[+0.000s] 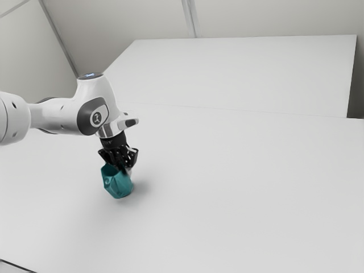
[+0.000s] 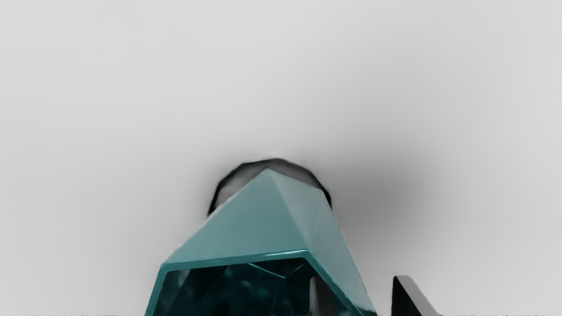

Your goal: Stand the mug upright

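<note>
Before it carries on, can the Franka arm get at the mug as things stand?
Likely yes: the gripper stands open with one finger inside the mug, one outside, and nothing seems to block its closing.

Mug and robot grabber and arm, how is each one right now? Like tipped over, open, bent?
Mug: mouth upward, not flat on its side; exactly how straight, I can't tell.
Gripper: open, one finger inside the mug, one outside.
Arm: bent, its hand pointing down.

I see a white table (image 1: 244, 210), and behind it one pale panel (image 1: 239, 74). Light grey walls (image 1: 278, 17) stand beyond; the light is soft and even.
</note>
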Robot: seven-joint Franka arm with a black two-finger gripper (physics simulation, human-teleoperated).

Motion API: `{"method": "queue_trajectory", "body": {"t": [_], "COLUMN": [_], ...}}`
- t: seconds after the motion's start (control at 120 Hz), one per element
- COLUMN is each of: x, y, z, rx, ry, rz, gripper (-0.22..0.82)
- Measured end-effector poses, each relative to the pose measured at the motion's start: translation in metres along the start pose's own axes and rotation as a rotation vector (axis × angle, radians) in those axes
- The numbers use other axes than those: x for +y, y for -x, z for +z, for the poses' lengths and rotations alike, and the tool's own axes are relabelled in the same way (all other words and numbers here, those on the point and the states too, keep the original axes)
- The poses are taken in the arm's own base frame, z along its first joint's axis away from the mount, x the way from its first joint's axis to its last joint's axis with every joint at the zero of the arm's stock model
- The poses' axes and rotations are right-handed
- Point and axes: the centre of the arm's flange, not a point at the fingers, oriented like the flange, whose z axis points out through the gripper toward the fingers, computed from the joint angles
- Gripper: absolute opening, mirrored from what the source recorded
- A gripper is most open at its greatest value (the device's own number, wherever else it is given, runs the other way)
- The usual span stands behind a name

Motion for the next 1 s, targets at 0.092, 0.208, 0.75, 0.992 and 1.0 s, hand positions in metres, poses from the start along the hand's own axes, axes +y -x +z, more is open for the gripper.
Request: {"method": "queue_trajectory", "body": {"t": [0.092, 0.208, 0.75, 0.992, 1.0], "x": [-0.001, -0.001, 0.024, 0.037, 0.037], "y": [0.001, 0.003, -0.031, -0.026, -0.025], "z": [-0.002, -0.009, -0.188, -0.257, -0.259], "rx": [-0.002, -0.005, 0.169, 0.195, 0.195], "ry": [0.002, 0.011, -0.012, -0.033, -0.033], "rz": [-0.003, -0.01, 0.099, 0.185, 0.187], "gripper": [0.16, 0.27, 0.57, 0.59, 0.59]}}
